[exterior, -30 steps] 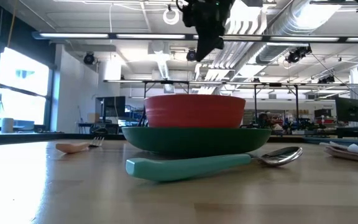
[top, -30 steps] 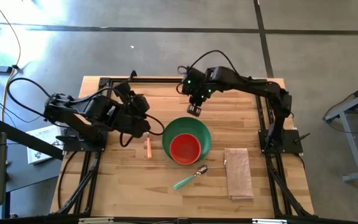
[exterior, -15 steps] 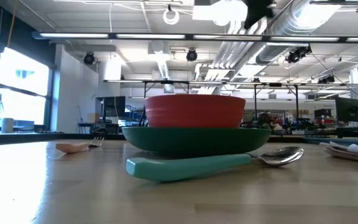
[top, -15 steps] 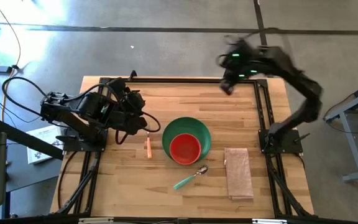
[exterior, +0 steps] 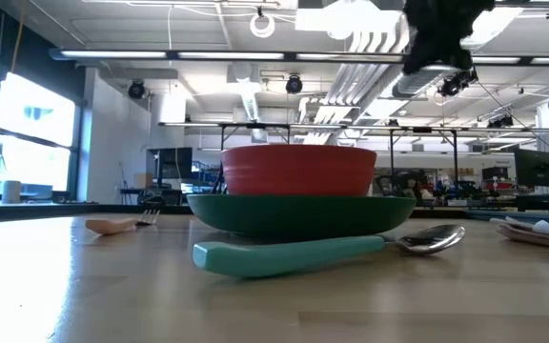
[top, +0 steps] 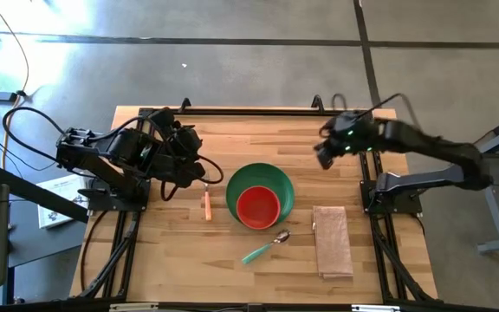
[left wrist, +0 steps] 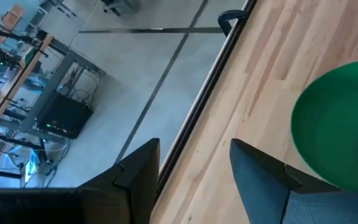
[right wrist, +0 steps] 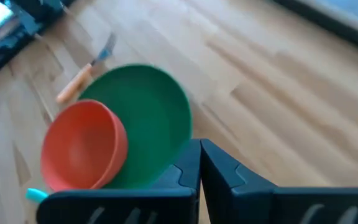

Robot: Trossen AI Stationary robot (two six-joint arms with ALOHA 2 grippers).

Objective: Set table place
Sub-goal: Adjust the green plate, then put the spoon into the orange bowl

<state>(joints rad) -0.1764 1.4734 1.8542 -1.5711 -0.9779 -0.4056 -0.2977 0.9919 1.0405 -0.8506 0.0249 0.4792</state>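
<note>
A red bowl sits inside the green plate on the table; the right gripper hangs pinched shut and empty, the left gripper spread apart.

I see the bowl sitting in the plate mid-table, toward its near rim. The fork lies just left of the plate, the spoon in front, the napkin to the right.
</note>
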